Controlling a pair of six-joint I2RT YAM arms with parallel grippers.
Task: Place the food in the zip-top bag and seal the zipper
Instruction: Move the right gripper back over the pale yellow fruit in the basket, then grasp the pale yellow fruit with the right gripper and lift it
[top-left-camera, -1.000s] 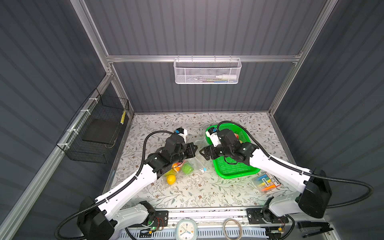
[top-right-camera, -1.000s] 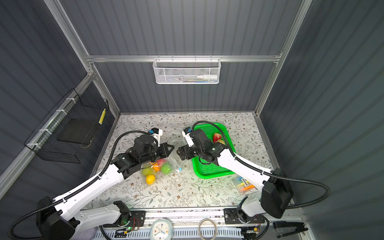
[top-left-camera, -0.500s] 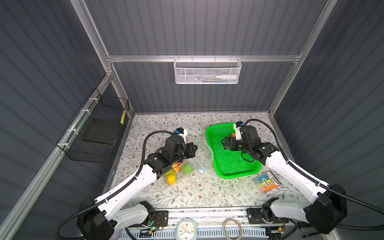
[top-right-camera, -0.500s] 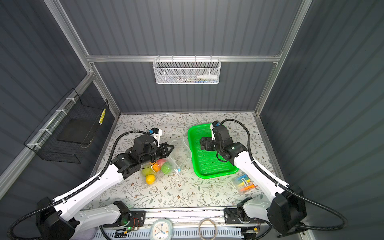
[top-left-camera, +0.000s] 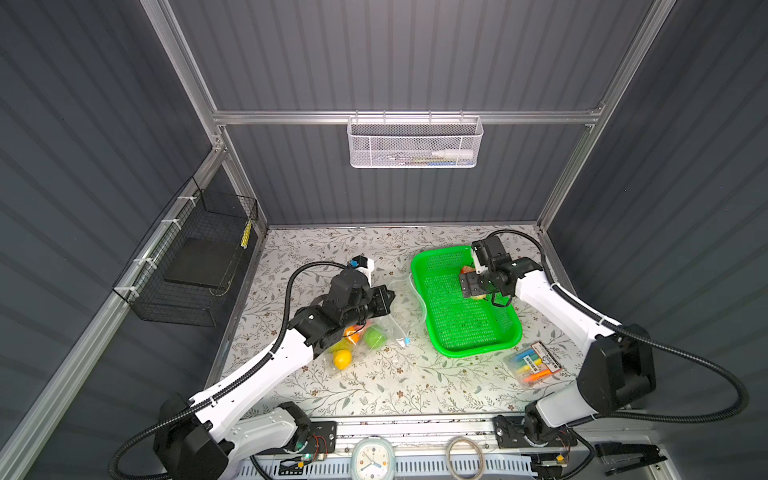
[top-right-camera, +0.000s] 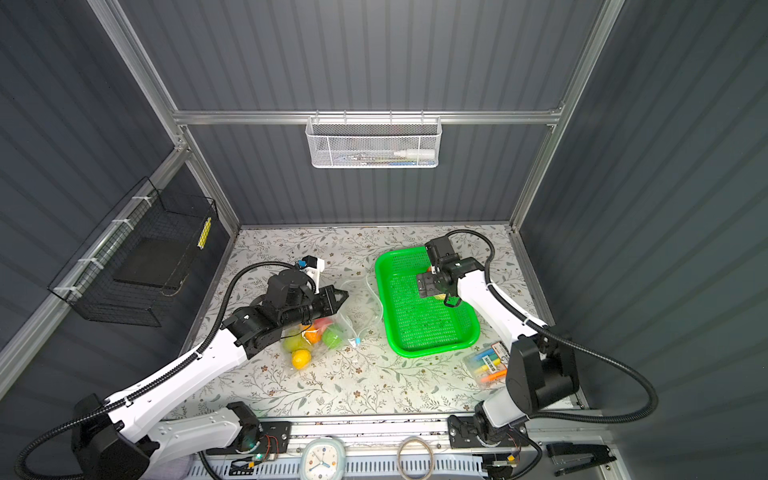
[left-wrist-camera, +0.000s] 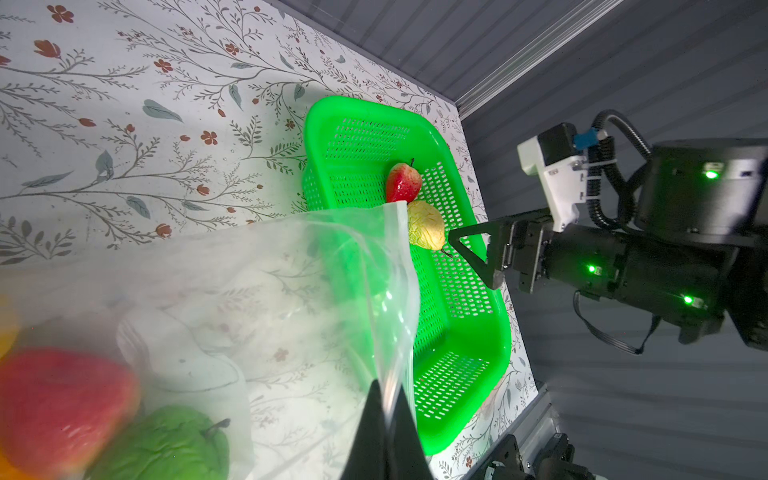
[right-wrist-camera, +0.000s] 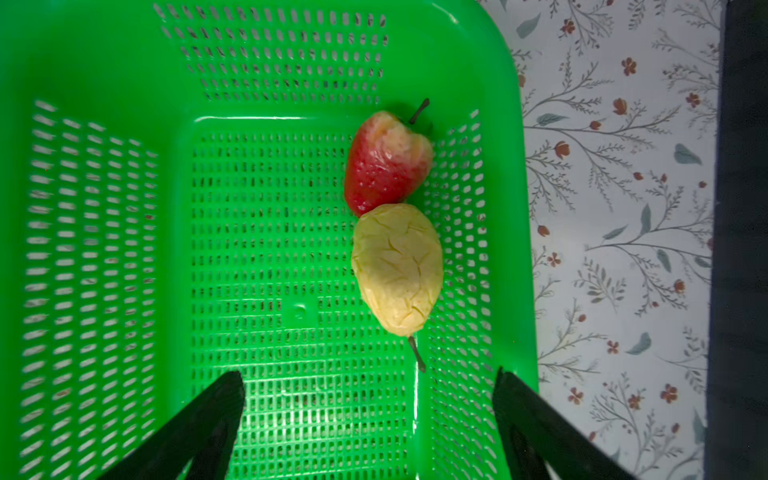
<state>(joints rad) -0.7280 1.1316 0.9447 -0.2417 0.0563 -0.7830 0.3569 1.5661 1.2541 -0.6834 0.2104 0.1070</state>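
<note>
The left gripper (top-left-camera: 384, 298) is clamped tight on the mouth edge of the zip-top bag (top-left-camera: 388, 318), which lies on the floral tabletop (top-left-camera: 374, 395) left of centre. The left wrist view shows its 2 dark fingertips (left-wrist-camera: 374, 432) pressed together on the clear zipper (left-wrist-camera: 395, 299) strip, with that edge lifted off the table. The mouth gapes to the right, towards the green perforated basket (top-left-camera: 424, 270). The blue slider tab (top-left-camera: 405, 341) sits at the near end of the mouth.

Several pieces of the food are inside the bag, bunched at its near left end under the left arm: a yellow lemon (top-left-camera: 342, 358), a green lime (top-left-camera: 375, 337), an orange piece (top-left-camera: 353, 332) and a red strawberry (top-right-camera: 320, 324).

2 pieces lie in the basket, against its right wall towards the far end: a red strawberry-like fruit (right-wrist-camera: 386, 162) and a tan lumpy fruit (right-wrist-camera: 397, 266). They touch end to end, the tan one nearer the right gripper.

The right gripper (right-wrist-camera: 370, 415) hangs over the basket with its jaws spread wide and holding nothing. One finger is above the basket floor and the other above the right rim, just short of the tan fruit's stem.

A clear packet of coloured markers (top-left-camera: 532, 365) lies on the table near the basket's near right corner.
</note>
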